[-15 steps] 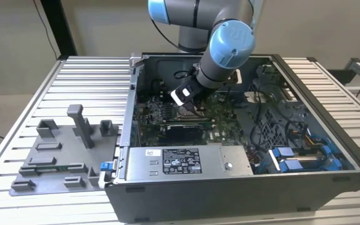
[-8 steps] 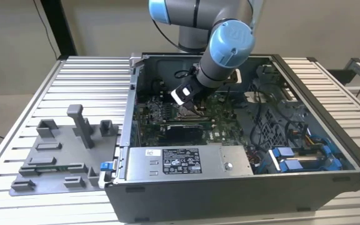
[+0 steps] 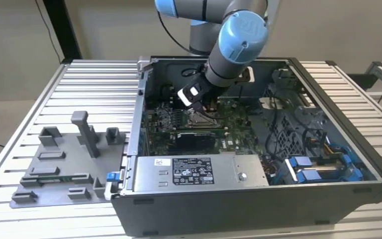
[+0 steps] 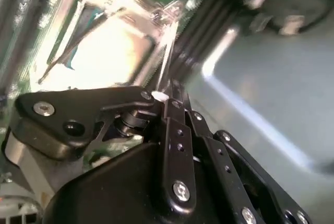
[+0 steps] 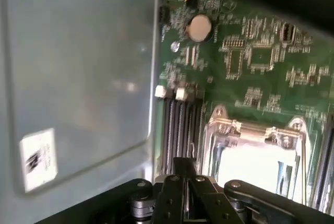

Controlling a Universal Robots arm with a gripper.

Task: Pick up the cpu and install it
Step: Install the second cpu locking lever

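Note:
The cpu [image 5: 258,167] is a pale silvery square lying flat inside the motherboard's socket, with the socket's metal frame [image 5: 229,128] around it. It also shows as a bright pale patch in the second wrist view [image 4: 107,51]. My gripper [image 3: 201,109] is down inside the open computer case [image 3: 350,149], just above the socket. In both wrist views its black fingers [image 5: 182,174] are pressed together with nothing visible between them, beside the socket's edge and over the memory slots [image 5: 177,125]. The cpu lies apart from the fingertips [image 4: 166,97].
A grey plastic fixture [image 3: 58,169] with upright blocks lies on the slatted table at the exterior view's left. Inside the case are the power supply [image 3: 191,172], blue drive brackets [image 3: 317,167], cables and a coin battery [image 5: 199,27]. A case wall [image 5: 78,67] is close to the gripper.

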